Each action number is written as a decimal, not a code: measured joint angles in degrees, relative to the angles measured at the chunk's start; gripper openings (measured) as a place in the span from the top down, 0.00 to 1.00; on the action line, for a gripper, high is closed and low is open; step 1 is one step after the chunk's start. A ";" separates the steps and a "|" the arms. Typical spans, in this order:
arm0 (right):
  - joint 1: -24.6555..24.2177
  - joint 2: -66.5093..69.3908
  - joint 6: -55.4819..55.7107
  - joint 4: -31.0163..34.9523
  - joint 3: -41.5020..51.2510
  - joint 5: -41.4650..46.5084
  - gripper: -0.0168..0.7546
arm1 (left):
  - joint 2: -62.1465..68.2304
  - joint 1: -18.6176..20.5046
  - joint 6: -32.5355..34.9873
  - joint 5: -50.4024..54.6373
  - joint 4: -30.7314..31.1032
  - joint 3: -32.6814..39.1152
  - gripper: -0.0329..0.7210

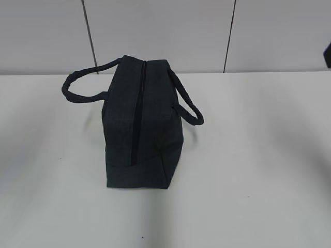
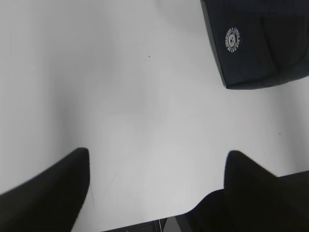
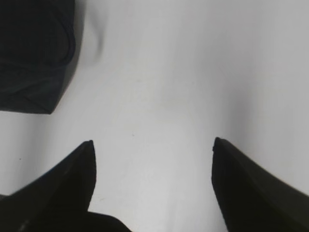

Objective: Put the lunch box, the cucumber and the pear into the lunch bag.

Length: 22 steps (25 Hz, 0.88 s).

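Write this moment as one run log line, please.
dark navy fabric lunch bag: zipped, on white table | left tool: open, empty | right tool: open, empty

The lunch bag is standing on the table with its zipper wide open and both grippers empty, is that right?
Not quite. The lunch bag stands on the table, but its zipper is closed, as the exterior view shows. The left gripper and right gripper are indeed empty.

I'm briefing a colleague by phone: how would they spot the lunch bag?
On the white table, in front of the pale panelled wall, stands the only object: the lunch bag. It is a dark navy box with two loop handles, a closed top zipper and a white round logo.
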 joint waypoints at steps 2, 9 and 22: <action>0.00 -4.57 0.64 0.00 2.88 1.18 0.26 | -5.10 0.00 -0.57 -0.57 0.06 4.50 0.21; 0.00 -23.48 4.95 -0.04 14.39 2.41 0.26 | -21.47 -1.60 -2.53 -1.11 0.07 14.85 0.21; 0.00 -53.13 3.22 -0.51 35.84 3.10 0.26 | -41.65 -2.08 -2.99 -0.39 0.06 29.00 0.21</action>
